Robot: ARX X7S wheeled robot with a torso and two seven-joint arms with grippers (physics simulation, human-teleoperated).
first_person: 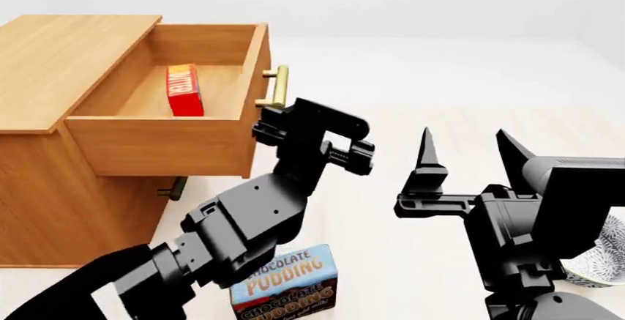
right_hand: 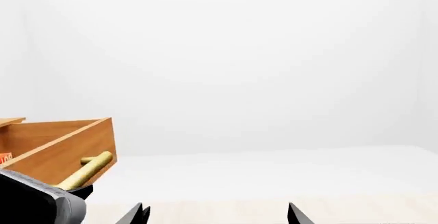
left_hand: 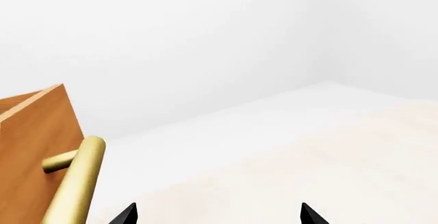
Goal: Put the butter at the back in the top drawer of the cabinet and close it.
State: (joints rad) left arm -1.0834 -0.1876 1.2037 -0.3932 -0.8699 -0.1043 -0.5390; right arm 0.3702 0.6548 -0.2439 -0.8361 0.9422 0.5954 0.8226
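The light-brown cabinet (first_person: 49, 56) stands at the left with its top drawer (first_person: 161, 140) pulled out. The red-and-orange butter (first_person: 184, 90) stands upright on the drawer's floor, about midway along it, near the cabinet side. My left gripper (first_person: 312, 133) hovers just right of the drawer's brass handle (first_person: 277, 86). In the left wrist view the left gripper (left_hand: 217, 215) is open and empty, with the handle (left_hand: 77, 183) off to one side of it. My right gripper (first_person: 469, 155) is raised further right, also open (right_hand: 215, 215) and empty.
A brown-and-blue chocolate pudding box (first_person: 285, 282) stands on the floor under my left arm. A patterned bowl (first_person: 598, 263) shows at the right edge behind my right arm. A lower drawer's handle (first_person: 176, 187) sticks out below the open drawer.
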